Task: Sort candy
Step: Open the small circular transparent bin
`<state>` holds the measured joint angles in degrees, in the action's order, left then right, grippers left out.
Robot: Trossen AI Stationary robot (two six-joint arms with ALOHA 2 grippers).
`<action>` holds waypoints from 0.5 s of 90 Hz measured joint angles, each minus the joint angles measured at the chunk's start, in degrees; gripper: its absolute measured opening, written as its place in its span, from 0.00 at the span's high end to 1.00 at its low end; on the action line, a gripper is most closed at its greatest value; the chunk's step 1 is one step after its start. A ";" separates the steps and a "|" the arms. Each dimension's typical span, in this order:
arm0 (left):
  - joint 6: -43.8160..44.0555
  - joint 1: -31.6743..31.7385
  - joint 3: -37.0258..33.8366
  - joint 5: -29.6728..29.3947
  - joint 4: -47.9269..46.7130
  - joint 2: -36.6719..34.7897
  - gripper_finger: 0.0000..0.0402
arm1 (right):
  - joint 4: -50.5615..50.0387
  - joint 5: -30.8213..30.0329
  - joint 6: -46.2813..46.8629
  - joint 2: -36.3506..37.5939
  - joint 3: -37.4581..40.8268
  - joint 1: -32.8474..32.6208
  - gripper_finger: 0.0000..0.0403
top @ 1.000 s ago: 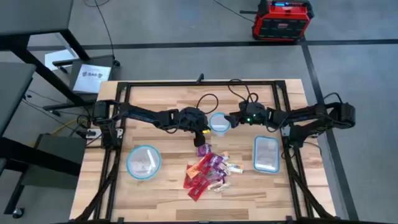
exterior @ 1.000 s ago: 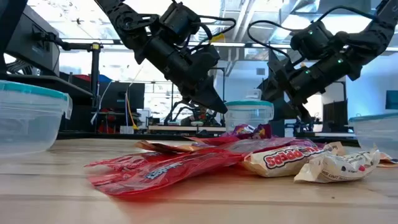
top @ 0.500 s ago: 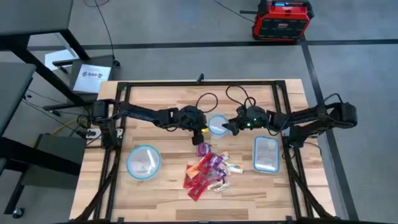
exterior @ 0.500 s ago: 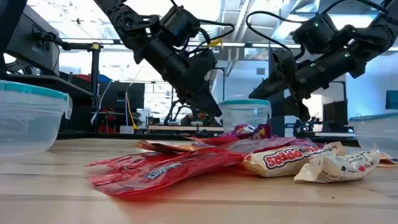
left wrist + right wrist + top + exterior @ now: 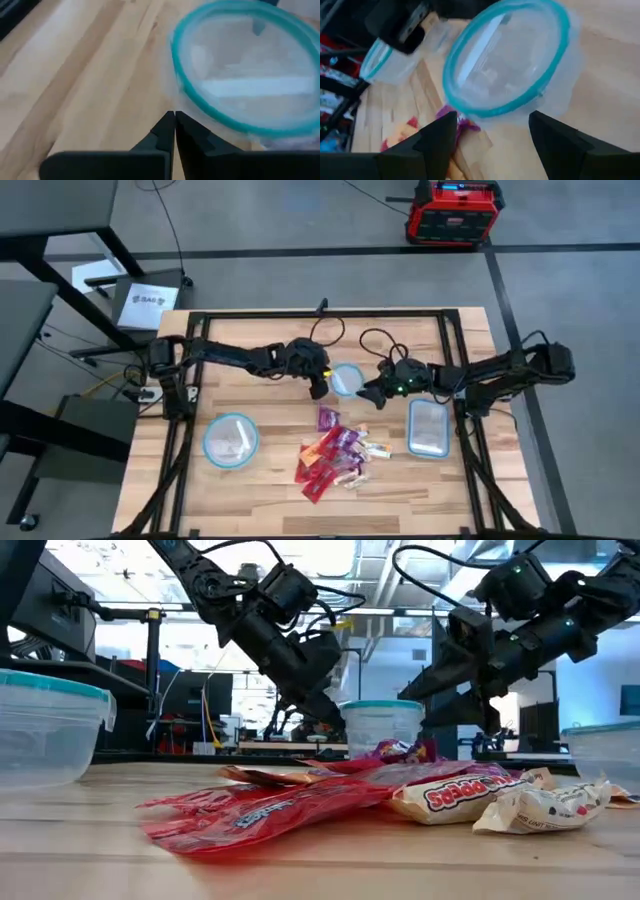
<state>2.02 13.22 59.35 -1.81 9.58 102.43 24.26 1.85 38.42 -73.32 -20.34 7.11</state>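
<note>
The left hand [image 5: 318, 387] hangs just beside the small bowl [image 5: 347, 379], on the side toward the left arm's base, its fingers [image 5: 165, 131] pressed together with nothing between them. In the left wrist view the fingertips point at the bare bench [image 5: 85, 85] right at the foot of that bowl's teal rim. The right hand [image 5: 368, 396] sits on the other side of the same bowl, slightly nearer the candy [image 5: 335, 455], with its fingers [image 5: 438, 142] spread wide and empty; the right wrist view shows the bowl between and beyond them.

The candy lies in a loose heap on the bench, on the near side of the small bowl and clear of both hands: red, purple and whitish wrappers, piled and overlapping. A larger bowl [image 5: 231, 440] stands well off from the small bowl, beside the heap on the left arm's side. A clear tub [image 5: 428, 427] stands beside the heap on the right arm's side.
</note>
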 joint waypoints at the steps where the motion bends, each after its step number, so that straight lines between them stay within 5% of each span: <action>1: -0.12 -0.05 0.01 0.01 -0.32 -0.22 1.00 | -0.15 0.00 -0.32 0.00 0.00 -0.17 0.42; 25: -0.51 -1.57 0.04 -0.04 -3.65 -9.29 1.00 | -1.98 2.58 -6.91 0.00 -0.02 -4.86 0.42; 45: -0.85 -1.95 0.15 3.83 11.42 -8.51 1.00 | -1.13 -4.49 -13.59 -0.96 -0.02 -8.81 0.42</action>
<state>1.17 11.27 59.50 2.02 21.00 93.92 23.12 -2.64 24.83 -74.28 -20.36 -1.70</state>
